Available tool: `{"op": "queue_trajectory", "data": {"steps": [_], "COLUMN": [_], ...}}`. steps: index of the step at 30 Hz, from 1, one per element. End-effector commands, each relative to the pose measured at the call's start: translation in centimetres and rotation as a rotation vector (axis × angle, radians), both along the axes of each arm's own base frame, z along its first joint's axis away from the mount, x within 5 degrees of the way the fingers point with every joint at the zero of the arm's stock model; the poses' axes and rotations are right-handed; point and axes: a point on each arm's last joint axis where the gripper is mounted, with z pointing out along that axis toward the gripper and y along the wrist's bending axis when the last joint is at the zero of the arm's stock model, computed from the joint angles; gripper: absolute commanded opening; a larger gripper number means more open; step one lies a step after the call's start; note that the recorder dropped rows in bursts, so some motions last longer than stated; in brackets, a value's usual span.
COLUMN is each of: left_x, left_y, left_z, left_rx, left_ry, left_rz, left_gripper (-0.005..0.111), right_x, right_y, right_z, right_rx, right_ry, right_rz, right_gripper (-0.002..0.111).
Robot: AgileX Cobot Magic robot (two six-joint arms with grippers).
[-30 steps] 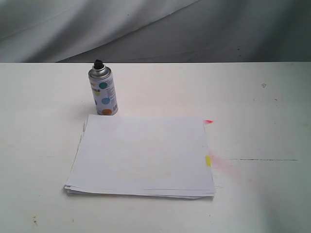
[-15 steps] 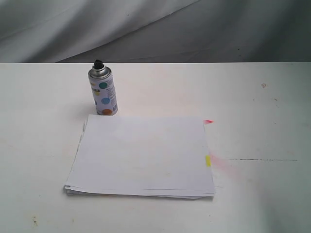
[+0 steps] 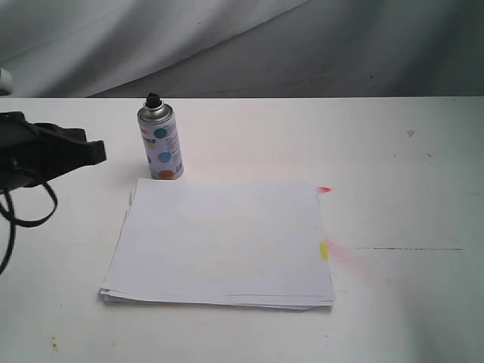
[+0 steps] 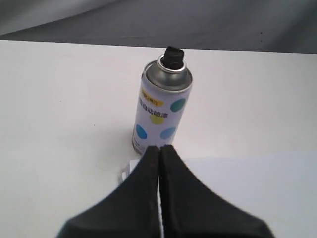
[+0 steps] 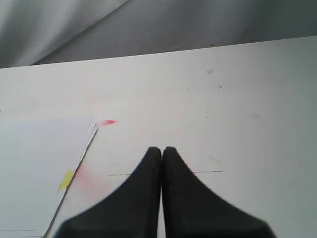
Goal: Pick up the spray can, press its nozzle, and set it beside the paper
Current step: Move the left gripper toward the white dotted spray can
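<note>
Spray can (image 3: pixel 160 144) upright on table (image 3: pixel 401 159), touching far edge of paper (image 3: pixel 223 242). Left gripper (image 3: pixel 97 151) jaws pressed together, tips level with can, apart from it. Right gripper (image 5: pixel 162 148) jaws likewise together, empty

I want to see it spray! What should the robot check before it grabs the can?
1. The spray can stands upright: ok.
2. The nozzle is on top and uncovered: ok.
3. The left gripper points at the spray can: ok, though apart from it.
4. The left gripper is open for grabbing: not ok, jaws shut.
5. The table has room beside the paper: ok.
6. The right gripper is out of the way: ok, shut, off past the paper's marked edge.
</note>
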Motion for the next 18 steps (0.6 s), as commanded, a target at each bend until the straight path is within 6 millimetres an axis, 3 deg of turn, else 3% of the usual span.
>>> {"op": "queue_trajectory", "data": {"steps": [1, 3, 7, 13, 15, 18], "left_x": [3.3, 4.7, 5.6, 5.8, 5.5, 5.4], "left_y": [-1.0, -1.7, -1.9, -2.6, -3.3, -3.5], "left_z": [-2.8, -6.5, -10.2, -10.2, -10.2, -10.3], "left_rx": [-0.013, 0.027, -0.004, 0.006, 0.034, -0.023], "left_ry": [-0.146, -0.147, -0.141, -0.207, -0.222, -0.198], "left_rz": [0.014, -0.026, -0.005, -0.088, -0.196, -0.195], "left_gripper": [0.000, 0.000, 0.000, 0.004, 0.019, 0.056], "right_x": [0.0, 0.0, 0.0, 0.0, 0.0, 0.0], "right_y": [-0.1, -0.1, -0.1, -0.1, -0.1, -0.1], "right_z": [-0.1, -0.1, -0.1, -0.1, -0.1, -0.1], "right_rx": [-0.011, -0.011, -0.011, -0.011, -0.011, -0.011], "right_ry": [-0.005, -0.005, -0.005, -0.005, -0.005, -0.005], "right_rz": [-0.009, -0.009, -0.009, -0.009, -0.009, -0.009], "right_gripper": [0.000, 0.000, 0.000, 0.000, 0.000, 0.000]}}
